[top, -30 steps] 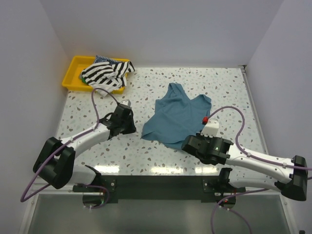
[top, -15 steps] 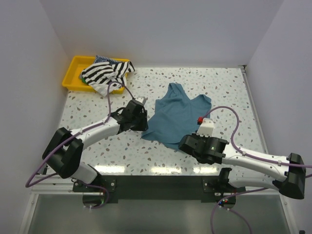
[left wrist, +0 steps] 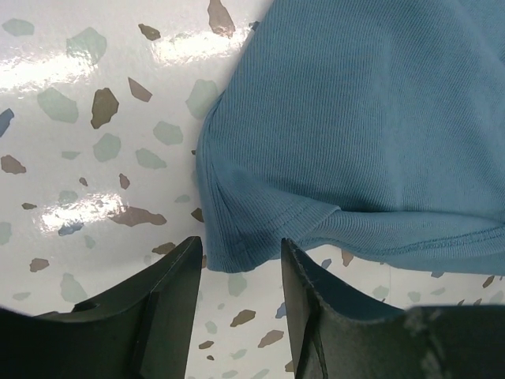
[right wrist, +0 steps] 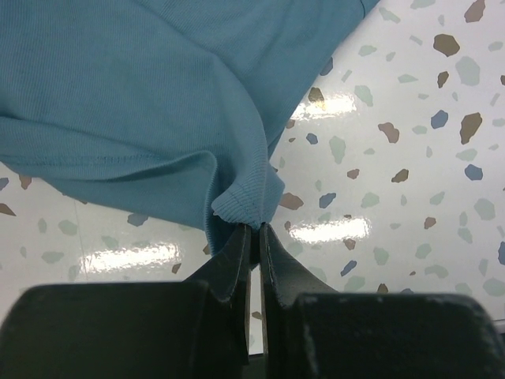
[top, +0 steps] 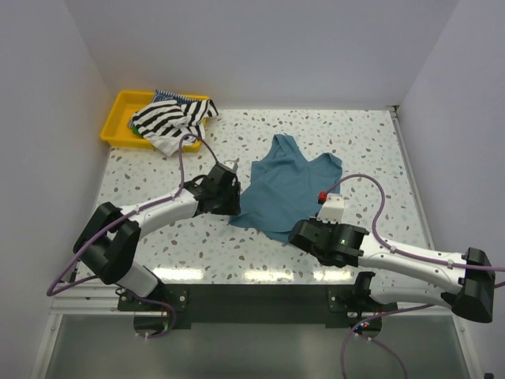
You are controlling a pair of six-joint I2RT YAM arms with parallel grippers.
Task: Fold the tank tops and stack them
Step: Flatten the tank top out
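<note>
The plain teal-blue tank top (top: 289, 185) lies spread on the table, neck to the back. My left gripper (top: 230, 207) is open at its near-left hem corner; in the left wrist view the corner (left wrist: 237, 245) lies just ahead of the gap between the two fingers (left wrist: 170, 296). My right gripper (top: 298, 234) is shut on the near-right hem corner, and the right wrist view shows the bunched ribbed hem (right wrist: 245, 201) pinched at the fingertips (right wrist: 237, 253). The black-and-white striped tank top (top: 170, 118) lies heaped over the yellow tray (top: 118, 118), with a bit of green cloth (top: 139, 133) under it.
The yellow tray stands at the table's back left corner. White walls close the table at the left, back and right. Purple cables loop above both arms.
My left gripper has moved right from the bare table to the teal top's near-left hem corner. My right gripper has shifted slightly left along the near hem.
</note>
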